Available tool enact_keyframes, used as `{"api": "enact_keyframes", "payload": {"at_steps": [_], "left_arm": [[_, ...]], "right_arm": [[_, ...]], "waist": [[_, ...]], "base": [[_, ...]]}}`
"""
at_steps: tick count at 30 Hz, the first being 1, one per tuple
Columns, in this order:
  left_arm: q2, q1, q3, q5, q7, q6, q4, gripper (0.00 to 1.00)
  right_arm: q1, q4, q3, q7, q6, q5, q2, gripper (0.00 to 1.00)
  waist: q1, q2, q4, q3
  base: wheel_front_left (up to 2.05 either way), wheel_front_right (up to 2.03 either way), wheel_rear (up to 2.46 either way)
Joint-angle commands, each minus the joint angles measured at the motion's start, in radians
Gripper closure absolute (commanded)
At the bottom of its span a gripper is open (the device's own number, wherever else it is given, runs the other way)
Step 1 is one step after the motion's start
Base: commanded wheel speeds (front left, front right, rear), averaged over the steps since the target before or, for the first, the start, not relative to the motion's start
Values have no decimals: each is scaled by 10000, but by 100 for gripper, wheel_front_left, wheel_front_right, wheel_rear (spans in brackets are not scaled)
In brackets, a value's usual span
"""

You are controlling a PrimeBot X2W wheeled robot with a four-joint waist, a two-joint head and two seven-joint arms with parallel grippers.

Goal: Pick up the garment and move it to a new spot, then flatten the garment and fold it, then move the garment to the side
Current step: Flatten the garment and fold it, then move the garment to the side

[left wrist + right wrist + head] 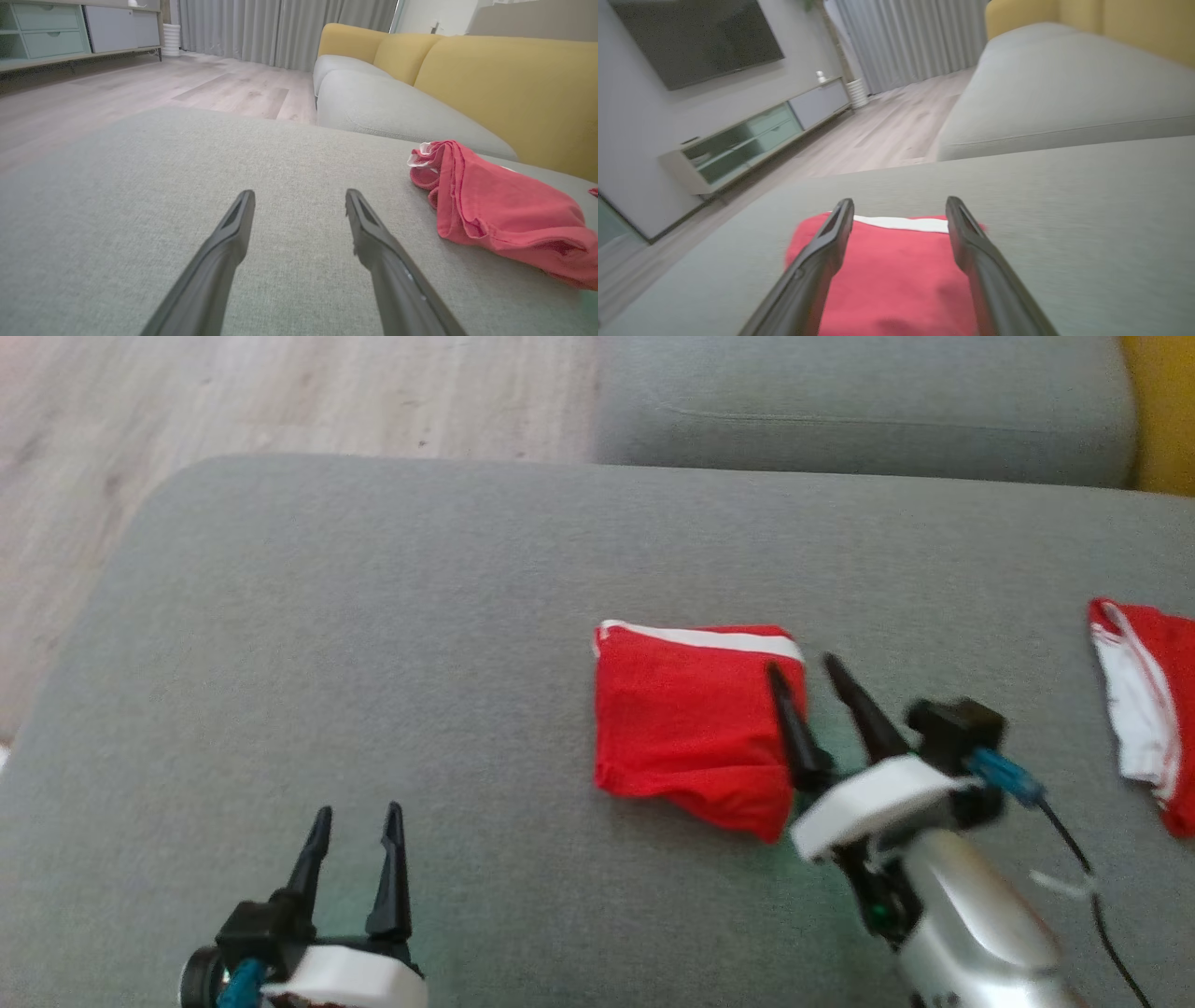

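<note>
The garment (pixel 686 728), red with a white band along its far edge, lies folded into a small square on the grey sofa cushion (pixel 373 644). My right gripper (pixel 800 663) is open, its fingers hovering over the garment's right edge with nothing between them. In the right wrist view the garment (pixel 896 280) lies under and between the open right gripper (pixel 899 201). My left gripper (pixel 358 810) stands open near the cushion's front, well left of the garment. The left wrist view has the open left gripper (pixel 300 193) over bare cushion, with the garment (pixel 495 210) to its right.
Another red and white garment (pixel 1144 700) lies at the cushion's right edge. A second grey cushion (pixel 859 411) sits behind, with yellow backrests (pixel 504 84) to the right. Wooden floor (pixel 280 392) lies beyond the cushion's rounded left and far edges. A low TV cabinet (pixel 752 144) stands by the wall.
</note>
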Motion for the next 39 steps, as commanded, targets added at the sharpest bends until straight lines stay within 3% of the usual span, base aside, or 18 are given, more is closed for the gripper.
{"api": "enact_keyframes", "payload": {"at_steps": [1,7,13,24,39], "left_arm": [[41,-139,374,109,-53,72,-357,0],[41,-58,405,1002,-53,299,-736,0],[41,205,398,1519,-53,512,-709,0],[41,840,396,1643,-53,734,-590,0],[41,771,110,1422,-53,653,-541,0]], "right_arm": [[-51,-338,43,-108,-7,-179,110,0],[926,-713,-1935,-108,-7,-1680,110,0],[1646,-814,-2657,-108,-7,-2339,110,0],[2337,-691,-2348,-108,-7,-2180,110,0],[2168,-824,-2132,-109,-7,-1985,110,0]], "waist": [[0,0,-238,-70],[0,0,-698,-97],[0,0,-970,-222],[0,0,-1225,-698],[0,0,-851,-455]], "base": [[0,0,0],[0,0,0],[0,0,0],[0,0,0],[0,0,0]]}}
